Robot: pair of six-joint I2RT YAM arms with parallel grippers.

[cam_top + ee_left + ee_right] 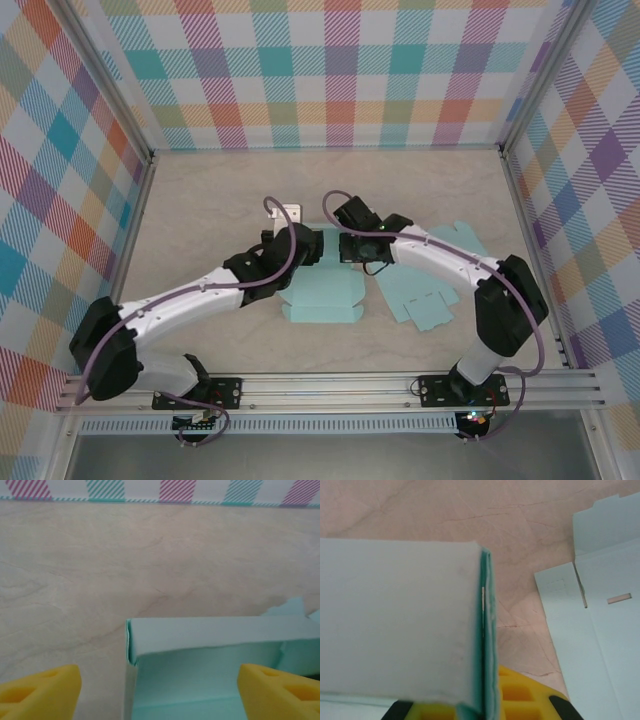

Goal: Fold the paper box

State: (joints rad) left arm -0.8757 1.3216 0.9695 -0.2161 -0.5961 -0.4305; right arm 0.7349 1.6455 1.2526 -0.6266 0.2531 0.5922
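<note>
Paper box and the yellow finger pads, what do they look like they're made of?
Paper box: thin matte teal card, probably paperboard; its cut edge shows thin doubled layers and the folds are sharp creases. Yellow finger pads: matte, moulded with recessed pockets, likely plastic or rubber; the look leaves that open.

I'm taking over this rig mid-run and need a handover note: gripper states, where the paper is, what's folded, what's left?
Left gripper: open, straddling a corner of the paper box, not touching it.
Right gripper: shut on a doubled-over box wall.
Box sits mid-table between both grippers. A second flat blank lies to its right, unfolded.
Done: walls raised at the far side, one folded double.
Left: release the right gripper, then probably the remaining walls and flaps.
</note>
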